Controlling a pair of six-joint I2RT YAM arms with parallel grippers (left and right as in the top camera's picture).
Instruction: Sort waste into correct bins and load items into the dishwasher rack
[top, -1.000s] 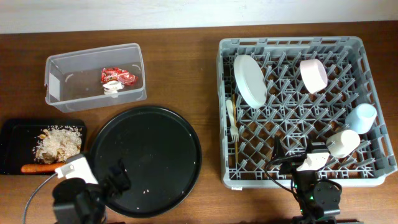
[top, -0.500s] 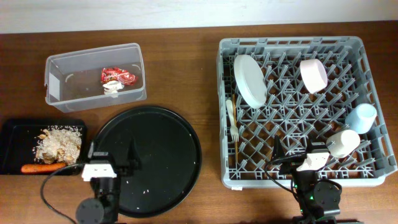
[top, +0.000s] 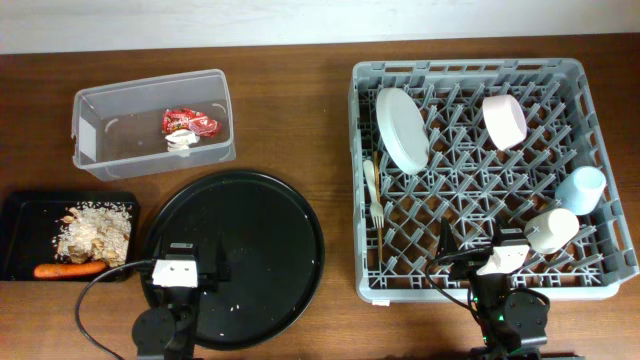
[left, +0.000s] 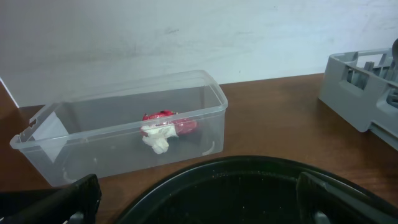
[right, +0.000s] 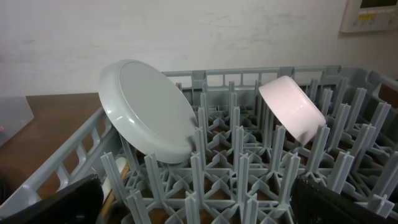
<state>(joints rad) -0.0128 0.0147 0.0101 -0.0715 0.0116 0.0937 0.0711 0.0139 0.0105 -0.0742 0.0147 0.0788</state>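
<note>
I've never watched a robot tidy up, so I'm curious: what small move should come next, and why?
Probably park and stop. The crumpled red wrapper lies in the clear plastic tub, the orange carrot in the shallow black tray, the white round plate stands in the large grey plastic rack, and the big round black tray holds only crumbs.

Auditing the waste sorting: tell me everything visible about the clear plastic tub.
The clear tub is a rectangular see-through plastic box with rounded corners and a lipped rim, lidless, a white patch on its left end wall. It stands upright on the wooden table, back left, behind the round black tray and apart from it. Inside, toward its right end, a crumpled red wrapper and a small white wrapper lie touching.
</note>
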